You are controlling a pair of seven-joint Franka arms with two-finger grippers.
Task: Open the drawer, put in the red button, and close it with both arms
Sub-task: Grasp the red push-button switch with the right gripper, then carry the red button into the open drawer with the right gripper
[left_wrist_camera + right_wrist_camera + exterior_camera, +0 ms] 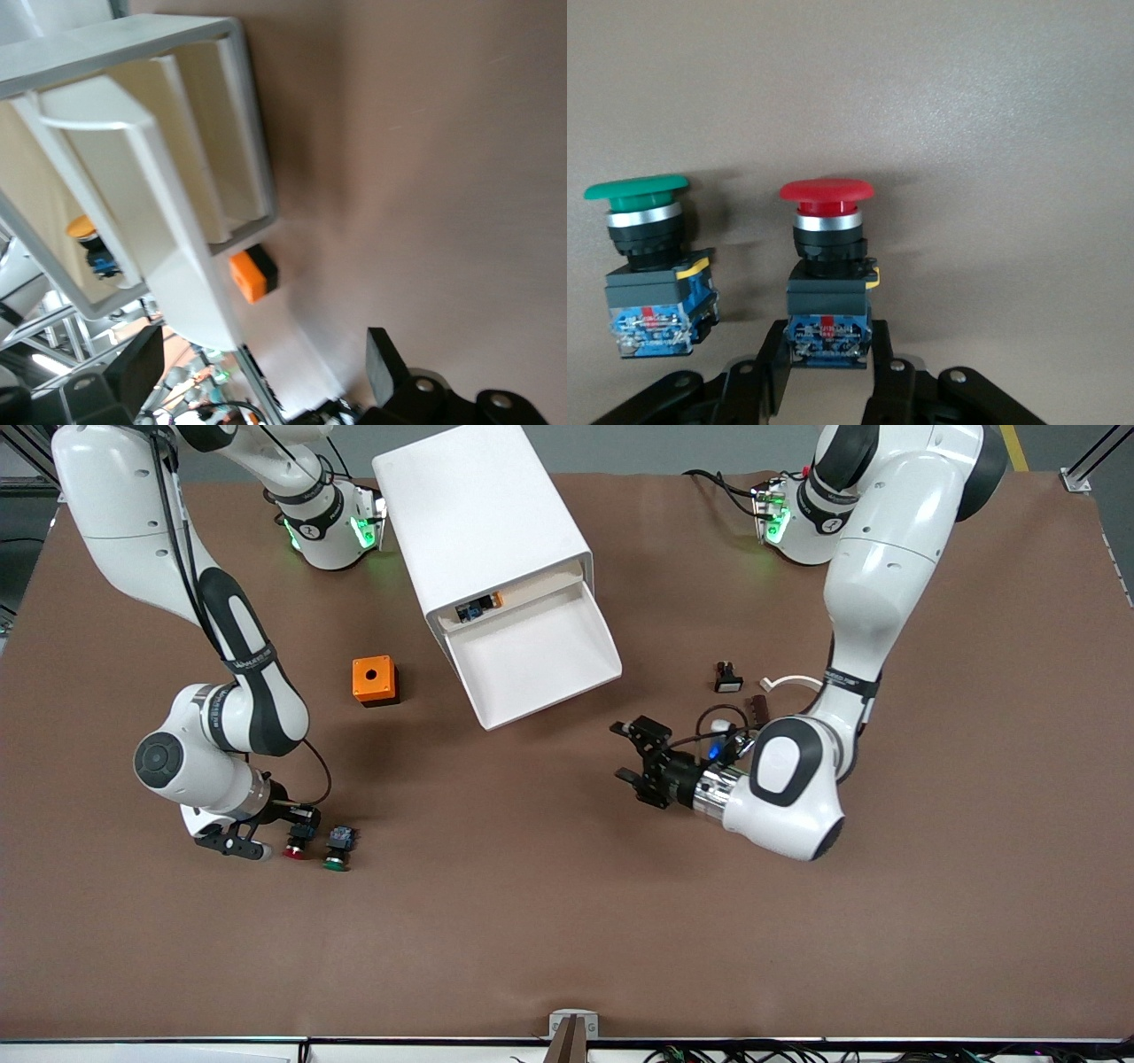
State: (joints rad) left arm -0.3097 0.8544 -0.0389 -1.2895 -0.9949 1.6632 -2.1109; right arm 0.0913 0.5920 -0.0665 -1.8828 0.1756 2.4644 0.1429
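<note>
The red button (pixel 827 266) lies on its side on the brown table beside the green button (pixel 647 257), near the right arm's end and nearer the front camera than the cabinet. My right gripper (pixel 827 341) is down at the table, its fingers closed on the blue rear block of the red button (pixel 298 843). The drawer (pixel 540 660) is pulled out of the white cabinet (pixel 478 514), and its tray is bare. My left gripper (pixel 633 757) is open and empty, over the table just off the drawer's front corner. The drawer (pixel 168 230) also shows in the left wrist view.
An orange box (pixel 375 680) with a round hole stands beside the cabinet toward the right arm's end. A small black-and-white switch (pixel 727 677), a brown piece (pixel 759 708) and a white clip (pixel 788 683) lie near the left arm. An orange-and-blue part (pixel 478 608) sits inside the cabinet above the drawer.
</note>
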